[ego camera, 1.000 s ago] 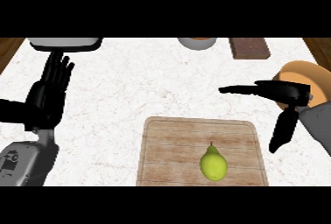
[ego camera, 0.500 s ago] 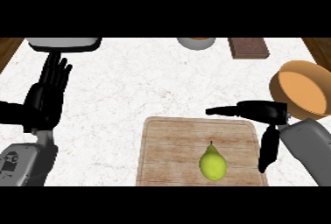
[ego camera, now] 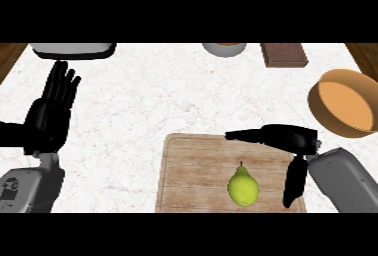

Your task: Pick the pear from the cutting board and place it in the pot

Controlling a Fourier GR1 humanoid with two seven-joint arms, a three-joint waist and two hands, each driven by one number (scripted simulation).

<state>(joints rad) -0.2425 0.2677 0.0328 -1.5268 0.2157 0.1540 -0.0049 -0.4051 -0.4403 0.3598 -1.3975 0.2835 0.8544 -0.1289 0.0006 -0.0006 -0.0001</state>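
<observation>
White counter (ego camera: pixel 170 95) is carrying a wooden cutting board (ego camera: pixel 196 170) near the front. Orange pot (ego camera: pixel 343 102) is sitting far R, apart from the board. L hand (ego camera: pixel 48 117) is resting open at left, fingers up. R hand (ego camera: pixel 288 139) is hovering over the board's R side, fingers (ego camera: pixel 294 185) released, gripping nothing. Pear (ego camera: pixel 243 186) is lying on the board just left of those fingers, w/ a gap between.

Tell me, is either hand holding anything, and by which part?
Nothing is held. The right hand spreads open over the pale wooden cutting board, apart from the yellow-green pear; the left hand rests open at the view's left.
</observation>
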